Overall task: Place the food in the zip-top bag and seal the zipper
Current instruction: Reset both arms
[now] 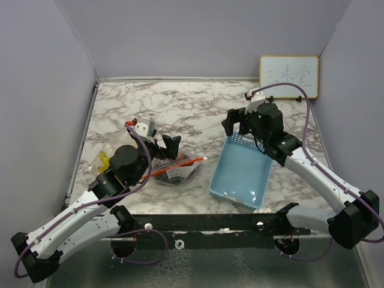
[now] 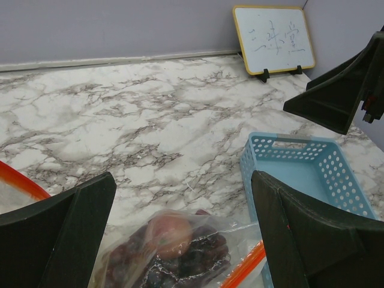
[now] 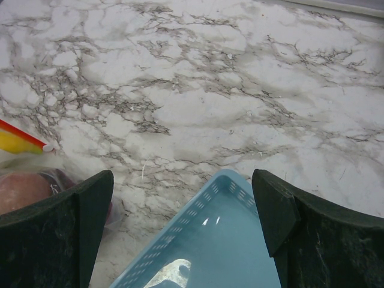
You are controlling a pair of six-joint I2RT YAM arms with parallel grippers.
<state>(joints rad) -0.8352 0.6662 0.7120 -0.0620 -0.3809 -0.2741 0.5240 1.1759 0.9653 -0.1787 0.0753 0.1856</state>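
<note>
Right now the left gripper (image 1: 165,144) hangs with its fingers spread wide and nothing between them, just over the far edge of the zip-top bag (image 1: 177,171). In its wrist view the bag lies on the marble surface (image 1: 180,108) directly below the open jaws. Through the clear plastic a small red round fruit (image 2: 170,234) shows on top of a cluster of dark purple grapes (image 2: 201,255). The bag's orange zipper (image 2: 243,268) runs off to the upper right, toward the basket. From above, the zipper strip crosses the bag at a slant, and its pale end points at the light blue basket (image 1: 237,180). On the other side of the left arm, near the surface's left edge, a bit of yellow peeks out that seems to be the bananas (image 1: 104,161). They are mostly hidden by the arm, and whether they are inside the plastic cannot be told.

The right gripper (image 1: 234,125) is likewise spread and holds nothing. It is poised above the basket's far corner, whose perforated wall shows between the fingers in its own wrist view. The basket lies just to the right of the bag, slightly apart from it. A whiteboard (image 1: 288,76) leans against the back wall at the far right corner.
</note>
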